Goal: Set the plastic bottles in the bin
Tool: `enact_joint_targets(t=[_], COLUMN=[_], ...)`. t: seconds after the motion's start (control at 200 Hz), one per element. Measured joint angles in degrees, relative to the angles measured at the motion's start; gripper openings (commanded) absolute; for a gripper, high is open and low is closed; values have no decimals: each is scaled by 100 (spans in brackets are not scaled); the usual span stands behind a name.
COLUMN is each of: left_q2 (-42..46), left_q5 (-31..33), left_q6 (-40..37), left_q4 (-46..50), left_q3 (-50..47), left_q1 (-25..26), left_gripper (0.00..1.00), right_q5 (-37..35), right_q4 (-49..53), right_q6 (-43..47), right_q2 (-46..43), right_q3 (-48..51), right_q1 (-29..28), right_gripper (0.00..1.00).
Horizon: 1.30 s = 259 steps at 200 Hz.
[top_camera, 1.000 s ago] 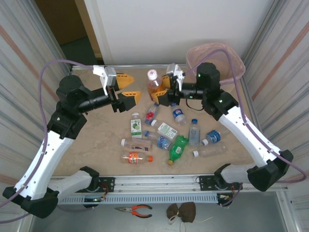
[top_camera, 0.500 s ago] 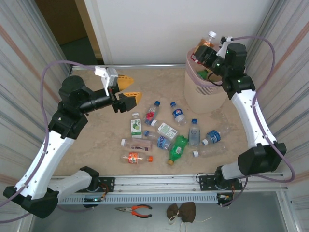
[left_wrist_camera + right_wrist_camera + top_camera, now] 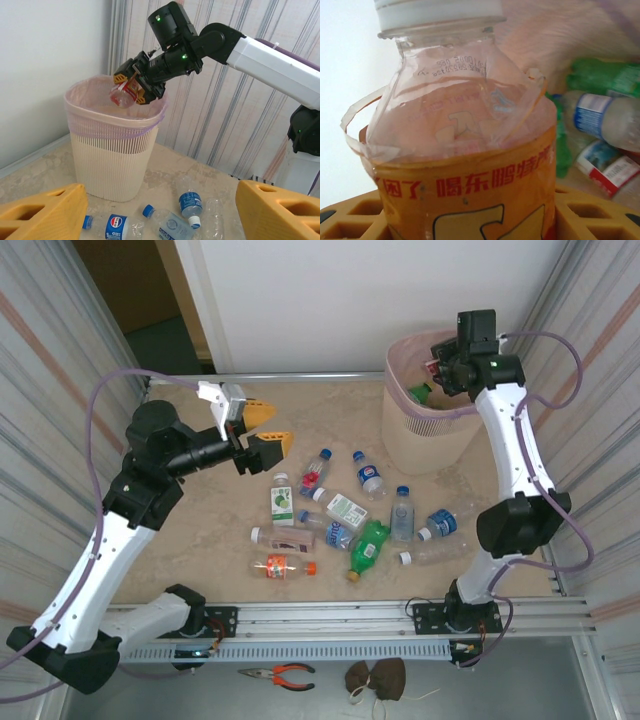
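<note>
Bin with ribbed beige sides and a pink bag over its rim stands at the upper right of the overhead view, on the far right part of the table. Inside it, at the right side of the right wrist view, lie a green bottle, a clear bottle with blue label and a red-white labelled bottle.

The right gripper hangs over the mouth of the bin, and its yellow jaws pinch an orange-labelled bottle by the body. The white cap of this bottle is at the top of the frame, and the bottle is tilted just above the opening.

The left gripper is at upper left of centre, above the table. Its jaws are spread, with nothing between them. Loose bottles lie in the middle of the table, lower right of it.
</note>
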<state>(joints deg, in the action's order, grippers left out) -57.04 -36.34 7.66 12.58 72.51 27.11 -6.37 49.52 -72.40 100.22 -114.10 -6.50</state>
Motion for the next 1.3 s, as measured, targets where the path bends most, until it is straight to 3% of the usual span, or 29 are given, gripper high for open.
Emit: enact_joint_targets(t=[0.281, 0.751, 0.932, 1.142, 1.298], left_q2=[81, 125, 144, 146, 149], left_q5=[116, 304, 352, 411, 452], left_q6=[-11, -87, -153, -173, -173], left_q4=[92, 131, 164, 260, 262], left_q3=[-66, -138, -181, -184, -184], left_q1=[0, 0, 0, 0, 0], left_gripper=[78, 78, 79, 79, 79], right_q5=[-136, -79, 33, 37, 37], right_q4=[719, 992, 1086, 1132, 1189], right_q6=[-680, -1193, -1342, -1440, -1438], right_q2=[610, 1423, 1698, 1731, 1725], right_q3=[-7, -264, -264, -271, -337], right_q1=[-37, -11, 13, 55, 79], right_gripper=[44, 47, 53, 69, 70])
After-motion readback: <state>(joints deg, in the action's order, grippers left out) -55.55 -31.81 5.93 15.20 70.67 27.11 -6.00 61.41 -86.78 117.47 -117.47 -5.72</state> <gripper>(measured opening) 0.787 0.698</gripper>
